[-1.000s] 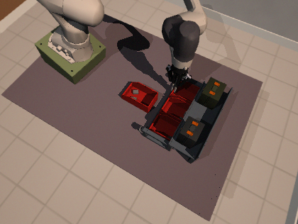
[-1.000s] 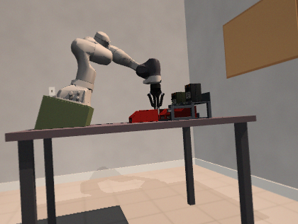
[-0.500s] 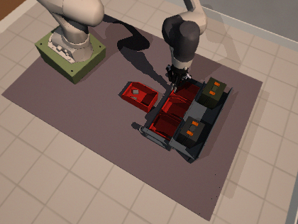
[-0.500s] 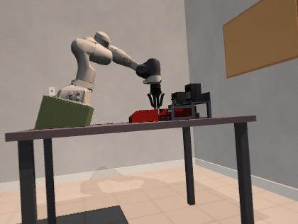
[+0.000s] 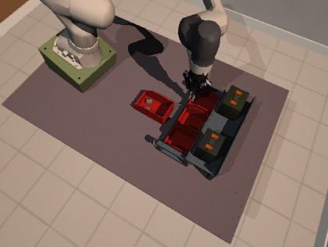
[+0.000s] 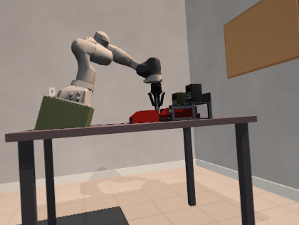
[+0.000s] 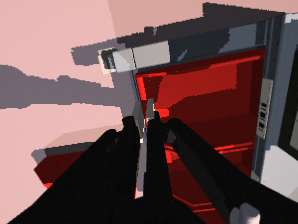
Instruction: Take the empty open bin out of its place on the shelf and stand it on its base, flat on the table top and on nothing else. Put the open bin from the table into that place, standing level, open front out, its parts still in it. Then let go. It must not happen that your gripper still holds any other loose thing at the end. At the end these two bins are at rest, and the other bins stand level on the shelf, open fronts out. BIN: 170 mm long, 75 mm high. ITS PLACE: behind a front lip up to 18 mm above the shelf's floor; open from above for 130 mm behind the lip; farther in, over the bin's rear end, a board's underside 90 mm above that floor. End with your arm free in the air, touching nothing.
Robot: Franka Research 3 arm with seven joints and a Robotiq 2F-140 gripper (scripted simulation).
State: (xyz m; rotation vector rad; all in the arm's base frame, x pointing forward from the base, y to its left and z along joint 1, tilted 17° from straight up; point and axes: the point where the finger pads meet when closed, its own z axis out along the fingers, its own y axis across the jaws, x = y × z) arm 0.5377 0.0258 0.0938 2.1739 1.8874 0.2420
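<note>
Empty bin [image 5: 201, 102] wall pinched by claw [image 5: 194, 92], two red bins shelved, one bin [image 5: 153, 105] on table.

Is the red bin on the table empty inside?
No, the top view shows small grey parts lying inside the red bin that stands on the table beside the shelf.

Glossy red plastic bins [image 5: 196, 110]; matt grey metal-looking shelf [image 5: 228, 129]; matt black gripper [image 7: 145, 116]; smooth matt table top [image 5: 98, 156].
</note>
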